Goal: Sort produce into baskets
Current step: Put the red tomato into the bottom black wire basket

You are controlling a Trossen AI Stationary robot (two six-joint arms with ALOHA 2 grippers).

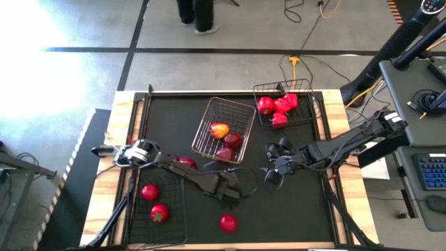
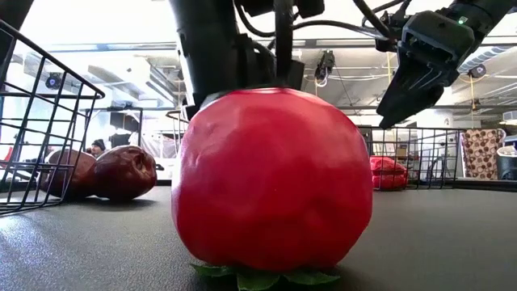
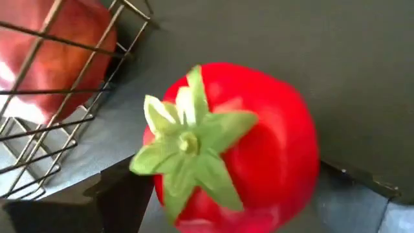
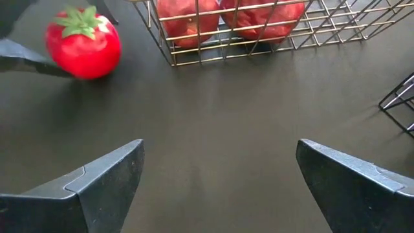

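Tomato beside silvery basket, apples inside.

A person's legs stand beyond the table; a keyboard lies nearby.

Three wire baskets sit on the table: a silvery basket in the middle, one black basket beyond it to the right, and another black basket near the front left. The silvery basket holds three apples: one yellow-red apple and two dark red apples. The far black basket holds a cluster of red peppers, too bunched to count. The near black basket holds two tomatoes. Two more tomatoes lie outside the baskets: a loose tomato at the front and one tomato beside the silvery basket.
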